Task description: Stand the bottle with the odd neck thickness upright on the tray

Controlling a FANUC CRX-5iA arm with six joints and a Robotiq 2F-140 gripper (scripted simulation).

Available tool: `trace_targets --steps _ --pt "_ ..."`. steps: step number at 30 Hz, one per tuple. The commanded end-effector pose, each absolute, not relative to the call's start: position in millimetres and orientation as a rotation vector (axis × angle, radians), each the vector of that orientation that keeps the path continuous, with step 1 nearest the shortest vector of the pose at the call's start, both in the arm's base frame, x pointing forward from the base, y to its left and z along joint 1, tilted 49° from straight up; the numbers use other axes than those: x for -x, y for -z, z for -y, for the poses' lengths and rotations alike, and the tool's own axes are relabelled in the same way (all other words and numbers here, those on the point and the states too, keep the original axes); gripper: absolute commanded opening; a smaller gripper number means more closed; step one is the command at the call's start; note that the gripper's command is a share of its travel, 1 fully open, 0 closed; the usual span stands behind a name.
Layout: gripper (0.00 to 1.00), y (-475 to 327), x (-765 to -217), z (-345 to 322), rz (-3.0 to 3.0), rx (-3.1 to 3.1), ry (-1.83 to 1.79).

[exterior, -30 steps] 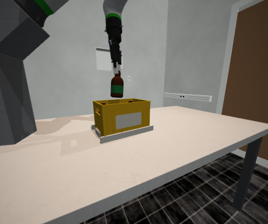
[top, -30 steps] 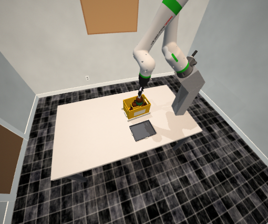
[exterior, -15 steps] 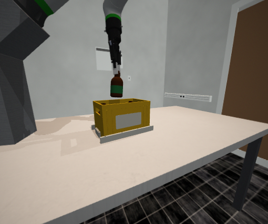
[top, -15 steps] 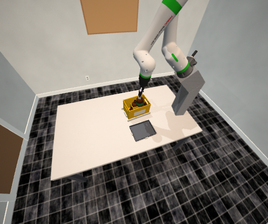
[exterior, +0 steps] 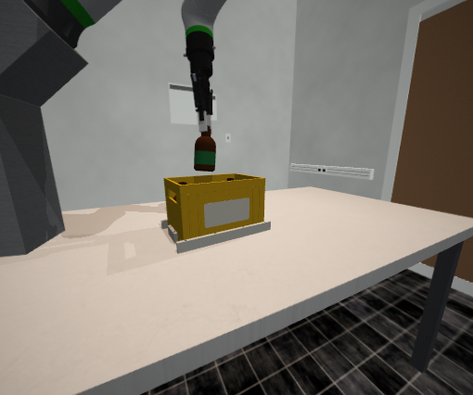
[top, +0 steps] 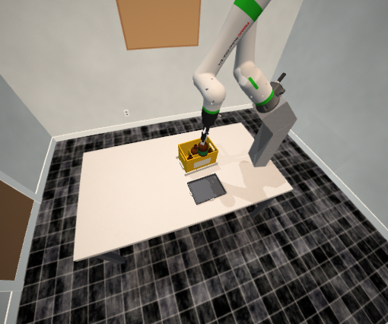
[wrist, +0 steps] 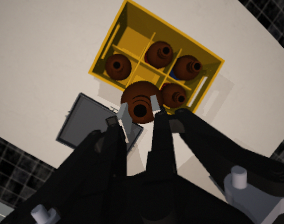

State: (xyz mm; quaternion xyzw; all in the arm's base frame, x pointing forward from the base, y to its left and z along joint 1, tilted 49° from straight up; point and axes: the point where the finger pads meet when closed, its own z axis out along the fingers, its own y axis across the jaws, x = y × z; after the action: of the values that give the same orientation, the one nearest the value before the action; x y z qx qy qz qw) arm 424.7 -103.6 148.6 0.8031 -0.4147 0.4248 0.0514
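My gripper (exterior: 204, 128) is shut on the neck of a brown bottle with a green label (exterior: 204, 153) and holds it upright just above the yellow crate (exterior: 215, 204). In the wrist view the held bottle (wrist: 140, 102) hangs between my fingers, over the crate (wrist: 155, 62). Several other brown bottles stand in the crate's compartments, such as one at the left (wrist: 117, 66) and one at the back (wrist: 159, 53). The dark grey tray (top: 206, 189) lies flat on the table in front of the crate; it also shows in the wrist view (wrist: 90, 122).
The crate sits on a low grey base (exterior: 221, 235) on the white table (top: 160, 186). The robot's grey pedestal (top: 272, 131) stands at the table's right side. The table's front edge is close to the tray.
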Motion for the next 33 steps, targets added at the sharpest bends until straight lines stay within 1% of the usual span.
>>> trace_targets --steps 1,33 --pt "0.10 -148.8 -425.9 100.1 1.213 -2.617 -1.313" --pt "0.10 -144.2 -443.4 48.4 1.213 -2.617 -1.313"
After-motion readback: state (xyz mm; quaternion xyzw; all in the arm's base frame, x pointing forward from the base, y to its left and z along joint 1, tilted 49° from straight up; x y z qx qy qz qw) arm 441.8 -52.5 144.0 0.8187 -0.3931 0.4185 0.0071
